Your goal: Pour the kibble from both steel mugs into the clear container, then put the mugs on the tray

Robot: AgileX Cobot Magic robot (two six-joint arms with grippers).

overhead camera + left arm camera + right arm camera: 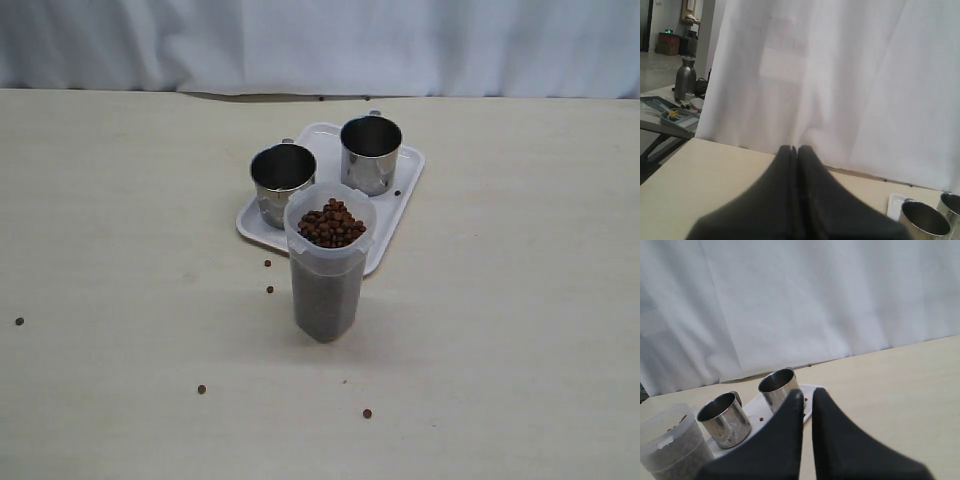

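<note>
Two empty steel mugs [282, 180] [370, 152] stand upright on the white tray [400, 205] at mid-table. Just in front of the tray stands the clear container [326, 285], filled to somewhat below the rim with kibble [332, 224]. Neither gripper shows in the exterior view. My left gripper [796, 148] is shut and holds nothing, away from the mugs [925, 225] at the side. The right gripper [808, 394] is shut with only a thin slit between its fingers and nothing in it, raised beside the tray [752, 407], the mugs [725, 420] [776, 387] and the container [672, 445].
Loose pellets lie scattered on the table [268, 263] [201, 389] [367, 413] [19, 321], and one lies on the tray [397, 193]. A white curtain [320, 40] closes off the far edge. A side table with a steel bottle [685, 79] stands beyond the left end.
</note>
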